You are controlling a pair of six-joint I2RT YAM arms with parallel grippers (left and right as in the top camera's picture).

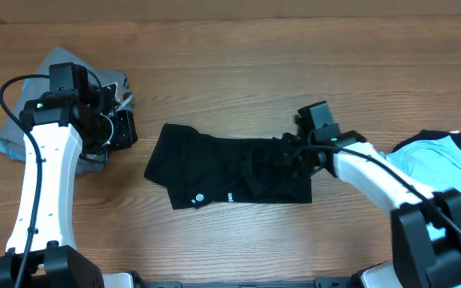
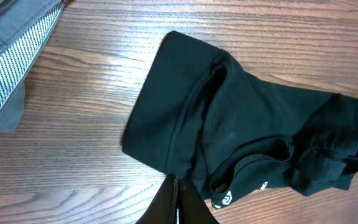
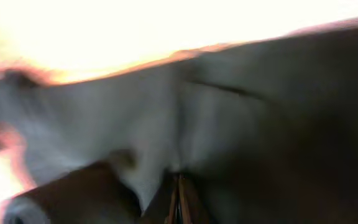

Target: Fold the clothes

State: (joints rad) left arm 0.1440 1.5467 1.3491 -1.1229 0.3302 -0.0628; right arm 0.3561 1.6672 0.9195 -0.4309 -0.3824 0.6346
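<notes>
A black garment [image 1: 222, 168] with small white logos lies crumpled and partly folded on the wooden table; it also shows in the left wrist view [image 2: 229, 124]. My left gripper [image 1: 122, 128] is shut and empty, hovering left of the garment's left edge, its fingertips [image 2: 177, 180] together well above the table. My right gripper [image 1: 290, 148] is at the garment's upper right part. In the blurred right wrist view its fingers [image 3: 179, 180] are pressed together with dark fabric [image 3: 278, 124] all round them.
A folded grey pile of clothes [image 1: 54, 62] lies at the far left under my left arm, with a striped grey piece [image 2: 11, 56] in the left wrist view. A light blue shirt with black trim [image 1: 446, 156] lies at the right edge.
</notes>
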